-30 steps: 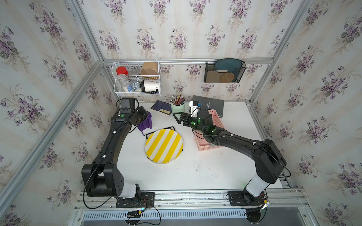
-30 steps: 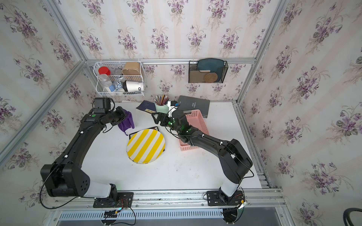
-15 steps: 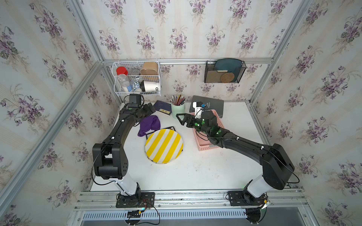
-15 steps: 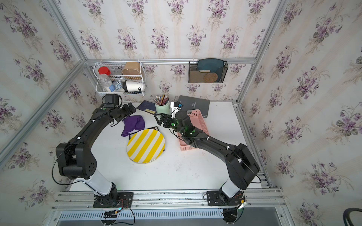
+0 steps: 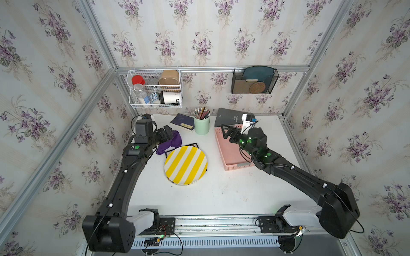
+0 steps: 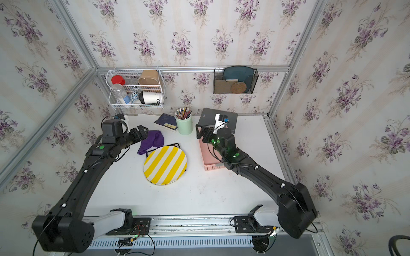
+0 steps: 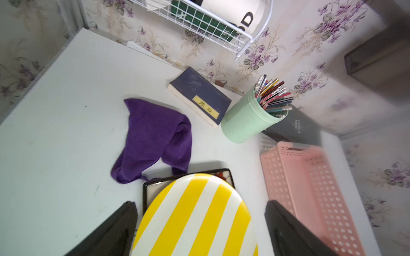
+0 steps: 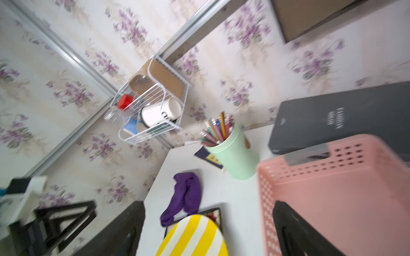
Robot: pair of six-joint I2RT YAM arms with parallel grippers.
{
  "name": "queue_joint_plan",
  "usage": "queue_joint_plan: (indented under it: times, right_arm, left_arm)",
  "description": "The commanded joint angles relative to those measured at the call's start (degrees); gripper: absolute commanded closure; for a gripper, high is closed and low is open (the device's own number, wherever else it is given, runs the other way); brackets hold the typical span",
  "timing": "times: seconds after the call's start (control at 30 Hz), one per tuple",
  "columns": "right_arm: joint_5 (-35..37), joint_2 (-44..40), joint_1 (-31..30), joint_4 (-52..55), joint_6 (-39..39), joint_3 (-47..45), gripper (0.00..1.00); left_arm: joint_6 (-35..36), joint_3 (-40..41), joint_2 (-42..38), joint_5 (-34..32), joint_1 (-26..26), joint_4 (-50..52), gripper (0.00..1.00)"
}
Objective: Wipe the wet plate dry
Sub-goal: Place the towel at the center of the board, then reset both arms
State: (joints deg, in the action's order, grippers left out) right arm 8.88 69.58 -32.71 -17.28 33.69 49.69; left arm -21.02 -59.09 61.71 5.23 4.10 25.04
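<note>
A round plate (image 5: 186, 165) with yellow and white stripes lies mid-table on a black-rimmed square tray (image 5: 195, 145); it also shows in the other top view as the plate (image 6: 165, 165). Crumpled on the table just behind the plate's left edge is a purple cloth (image 5: 170, 143) (image 7: 153, 137) (image 8: 184, 197). My left gripper (image 5: 167, 133) (image 7: 199, 204) hovers beside the cloth, open and empty. My right gripper (image 5: 229, 133) (image 8: 208, 204) stands open and empty above the back left corner of the pink basket (image 5: 230, 153).
A mint pencil cup (image 5: 201, 126), a dark blue book (image 5: 183, 122) and a grey book (image 5: 230, 117) line the back edge. A white wire basket (image 5: 155, 88) and a black holder (image 5: 254, 81) hang on the back wall.
My left gripper opened and let go of the purple cloth, which now lies on the table behind the plate. My right gripper drew back to the right, over the pink basket.
</note>
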Motion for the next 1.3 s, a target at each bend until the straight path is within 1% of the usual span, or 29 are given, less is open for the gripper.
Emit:
queue_joint_plan:
  times: [0.0, 0.07, 0.2, 0.3, 0.4, 0.47, 0.5, 0.6, 0.67, 0.8, 0.83, 0.87, 0.9, 0.97, 1.03, 1.1, 1.13, 1.17, 1.2, 1.27]
  right_arm:
    - [9.71, -6.11, 5.31, 3.36, -3.13, -5.54, 0.02]
    - [12.13, -10.57, 9.46, 5.2, -3.27, -9.37, 0.0]
    - [15.52, -18.19, 18.71, 6.27, -5.53, -18.5, 0.0]
    - [17.26, -22.31, 22.72, -0.36, -13.38, -28.07, 0.0]
    - [18.77, -21.91, 25.26, -6.48, -17.22, -34.44, 0.0]
    - [18.83, -19.63, 26.16, -10.84, -17.89, -38.09, 0.0]
    - [18.22, -17.95, 26.32, -14.98, -18.38, -39.69, 0.0]
    - [16.63, -9.65, 26.36, -27.23, -19.62, -42.73, 0.0]
    - [15.92, -3.62, 26.47, -27.79, -20.87, -39.1, 0.0]
    - [11.4, 8.93, 26.55, -40.3, -26.64, -35.05, 0.0]
    - [11.32, 10.96, 26.56, -37.4, -28.02, -31.81, 0.0]
    - [12.31, 13.34, 26.56, -37.15, -28.8, -29.81, 0.0]
    - [12.9, 14.77, 26.64, -37.88, -29.71, -29.07, 0.0]
    - [11.4, 17.47, 27.03, -45.04, -30.93, -30.73, 0.0]
    - [8.77, 16.58, 27.12, -45.38, -31.19, -31.67, 0.0]
    - [6.79, 16.88, 27.42, -52.77, -31.44, -35.61, 0.0]
    - [6.54, 20.07, 28.1, -62.07, -31.43, -39.24, 0.02]
    - [6.16, 19.95, 28.23, -63.92, -31.53, -39.78, 0.01]
    - [5.65, 17.7, 28.88, -57.02, -29.99, -38.48, 0.02]
    - [5.06, 19.9, 29.71, -62.66, -30.05, -39.17, 0.0]
  left_arm:
    - [7.52, 6.89, -6.42, -6.27, -0.05, -4.33, 0.07]
    - [10.29, 11.64, -10.38, -9.79, -0.09, -5.77, 0.07]
    - [15.02, 19.89, -16.97, -13.64, -0.12, -11.02, 0.06]
    - [16.25, 27.71, -19.98, -17.07, -0.09, -19.27, 0.06]
    - [16.81, 31.91, -19.24, -19.3, -0.23, -25.03, 0.03]
    - [17.95, 32.7, -16.28, -19.33, -0.24, -27.56, 0.03]
    - [18.27, 33.03, -14.33, -19.8, -0.31, -29.26, 0.02]
    - [17.0, 33.87, -7.69, -22.9, -0.55, -34.37, 0.01]
    - [16.96, 34.75, -3.05, -23.33, -0.6, -40.18, 0.01]
    - [17.52, 35.18, 4.04, -21.61, -0.76, -48.2, 0.01]
    - [18.04, 34.67, 5.38, -20.9, -0.82, -48.87, 0.01]
    - [18.22, 33.94, 6.81, -20.44, -0.83, -49.01, 0.01]
    - [18.29, 33.14, 7.77, -20.24, -0.84, -48.9, 0.01]
    - [18.7, 32.09, 8.91, -19.75, -0.85, -48.77, 0.01]
    - [19.4, 31.49, 9.23, -18.81, -0.85, -48.91, 0.01]
    - [20.17, 30.95, 9.26, -17.83, -0.85, -48.12, 0.01]
    - [20.73, 30.65, 9.31, -17.18, -0.85, -47.49, 0.01]
    - [21.09, 30.56, 9.35, -16.65, -0.85, -46.84, 0.01]
    - [21.38, 30.41, 9.43, -16.1, -0.85, -46.4, 0.01]
    - [22.05, 30.31, 9.42, -15.19, -0.85, -46.04, 0.01]
